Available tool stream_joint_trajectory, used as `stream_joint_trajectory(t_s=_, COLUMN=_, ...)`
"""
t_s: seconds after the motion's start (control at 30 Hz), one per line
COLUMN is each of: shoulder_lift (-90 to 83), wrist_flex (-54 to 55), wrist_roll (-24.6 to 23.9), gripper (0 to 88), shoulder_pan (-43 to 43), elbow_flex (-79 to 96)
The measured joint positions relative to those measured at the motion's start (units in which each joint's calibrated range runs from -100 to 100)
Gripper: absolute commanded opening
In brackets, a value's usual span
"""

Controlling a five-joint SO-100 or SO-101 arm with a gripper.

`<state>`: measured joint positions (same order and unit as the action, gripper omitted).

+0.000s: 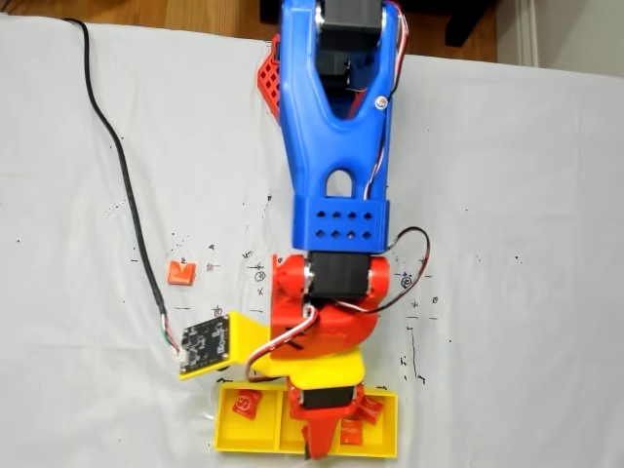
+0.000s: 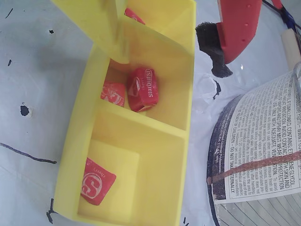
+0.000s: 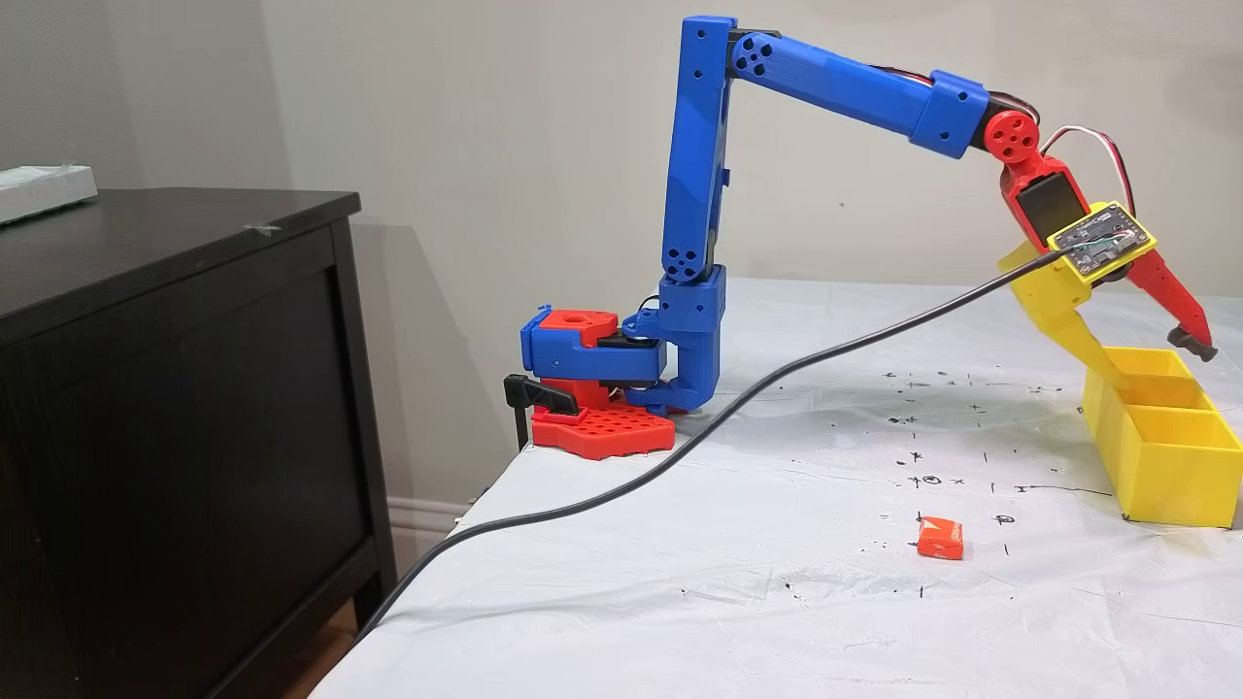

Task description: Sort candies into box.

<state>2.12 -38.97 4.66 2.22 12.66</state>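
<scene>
Here, notes by item.

Gripper: in the wrist view the yellow finger comes in at top left and the red finger, with a black pad at its tip, at top right. Wide gap between them, nothing held. In a fixed view the gripper hangs over the far end of the tray.

Box: bright yellow tray, three compartments in a row, directly under the gripper. Seen also in both fixed views, on the white table cover.

Candies in middle compartment: two red wrapped squares just below the yellow finger's tip. One candy shows white lettering that looks like "Starburst", sideways, not fully legible. Its neighbour touches it on the left.

Candy in near compartment: red, large white "S" on the wrapper, in the corner furthest from the gripper.

Candy in far compartment: only a red edge shows behind the yellow finger.

Loose candy: orange-red, on the cover well back from the gripper, toward the arm's base; also in the other fixed view.

Printed label: beside the box, under the red finger's side. Small black print, partly readable: "KEEP OUT OF REACH OF CHILDREN", "DO NOT TAKE INTERNALLY". Rest too small.

Cover markings: black pen dots and crosses; no words legible.
</scene>
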Motion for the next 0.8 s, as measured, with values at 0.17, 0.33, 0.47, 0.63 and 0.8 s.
stream_joint_trajectory(t_s=0.17, shoulder_lift=-0.8, wrist_flex=-1.1, wrist_roll=0.1, gripper=0.2, shoulder_pan=-1.8, elbow_flex=-2.4)
stream_joint_trajectory(t_s=0.33, shoulder_lift=-3.2, wrist_flex=-3.6, wrist_roll=0.3, gripper=0.2, shoulder_pan=-4.0, elbow_flex=-5.5)
stream_joint_trajectory(t_s=0.47, shoulder_lift=-5.6, wrist_flex=-7.1, wrist_roll=1.4, gripper=0.2, shoulder_pan=-5.3, elbow_flex=-5.8)
stream_joint_trajectory(t_s=0.63, shoulder_lift=-9.3, wrist_flex=-13.4, wrist_roll=4.1, gripper=0.2, shoulder_pan=-7.4, elbow_flex=-5.8)
stream_joint_trajectory(t_s=0.8, shoulder_lift=-12.9, wrist_flex=-17.5, wrist_roll=9.3, gripper=0.2, shoulder_pan=-11.2, elbow_flex=-2.1)
